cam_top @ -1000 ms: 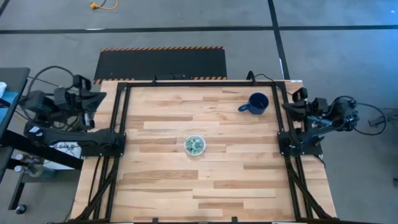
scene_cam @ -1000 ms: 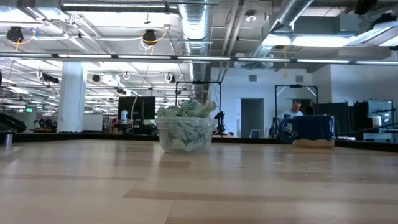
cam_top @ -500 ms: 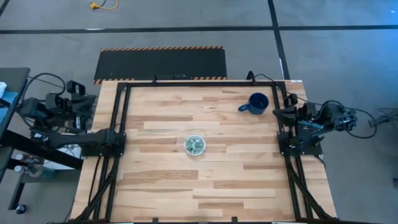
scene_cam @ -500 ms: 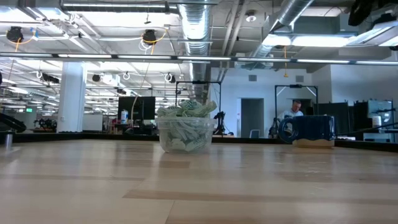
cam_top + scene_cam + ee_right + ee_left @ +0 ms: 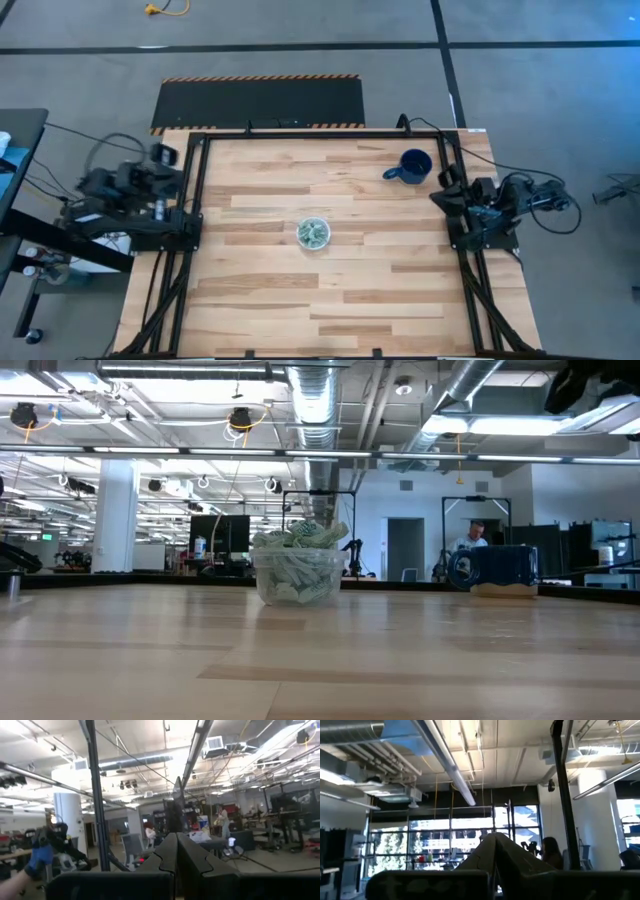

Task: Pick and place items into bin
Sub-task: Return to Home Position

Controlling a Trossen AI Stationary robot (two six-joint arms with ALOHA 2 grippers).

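The bin [image 5: 313, 234], a small clear cup, stands upright near the middle of the table [image 5: 300, 300]. It is heaped with the items [image 5: 300, 538], pale green-and-white crinkled pieces that rise above its rim in the low view. Both arms sit folded at the table's side edges, well apart from the bin: the left arm [image 5: 130, 195] just outside the left edge, the right arm [image 5: 490, 200] at the right edge. The left claw [image 5: 495, 842] is clenched on nothing, its two dark fingers pressed together, and it faces the room's ceiling and windows, not the table. The right claw [image 5: 176, 845] is likewise clenched and holds nothing, facing out into the room. A dark blue mug [image 5: 411, 166] stands on the table near the right arm, well apart from the bin.
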